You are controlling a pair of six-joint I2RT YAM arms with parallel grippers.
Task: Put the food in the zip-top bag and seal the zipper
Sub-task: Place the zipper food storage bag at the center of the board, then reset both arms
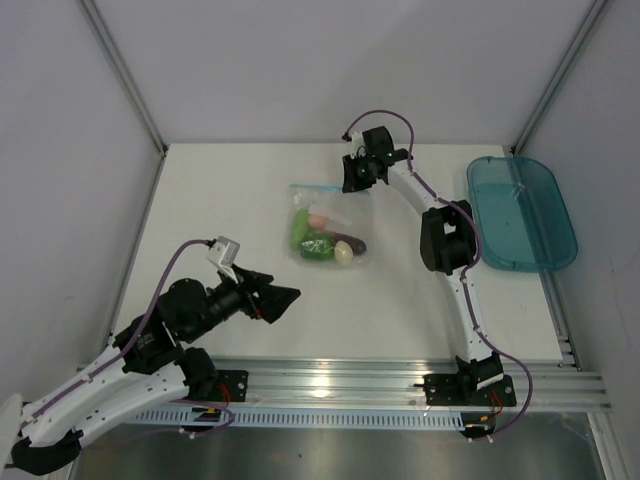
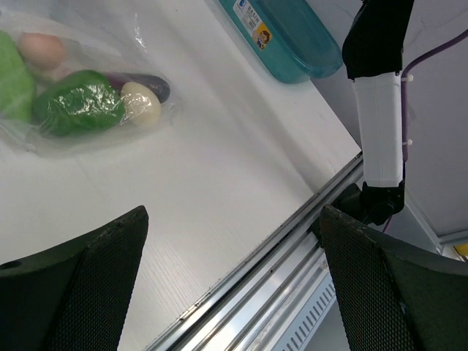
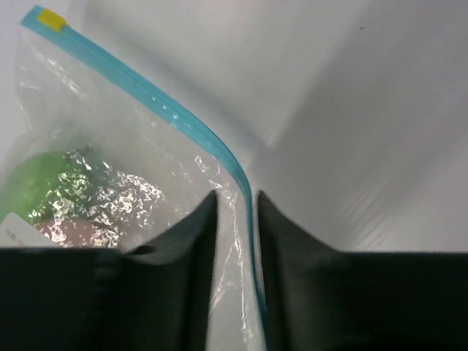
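Observation:
The clear zip-top bag [image 1: 330, 225] lies flat mid-table with the food inside: green pepper [image 1: 316, 247], whitish egg [image 1: 344, 254], purple eggplant piece [image 1: 353, 243], pink ball [image 1: 318, 220] and light green vegetable [image 1: 299, 228]. Its teal zipper [image 1: 322, 186] runs along the far edge. My right gripper [image 1: 356, 178] is at the zipper's right end. In the right wrist view the zipper [image 3: 183, 124] passes between the gripper's [image 3: 234, 196] nearly closed fingers. My left gripper [image 1: 285, 298] hangs open and empty near the bag's front left. Its view [image 2: 234, 212] shows the pepper [image 2: 79, 102] and egg [image 2: 140, 104].
A teal translucent oval tray [image 1: 520, 212] sits at the right table edge, also in the left wrist view [image 2: 292, 44]. A metal rail [image 1: 400, 375] runs along the near edge. Grey walls enclose the table on three sides.

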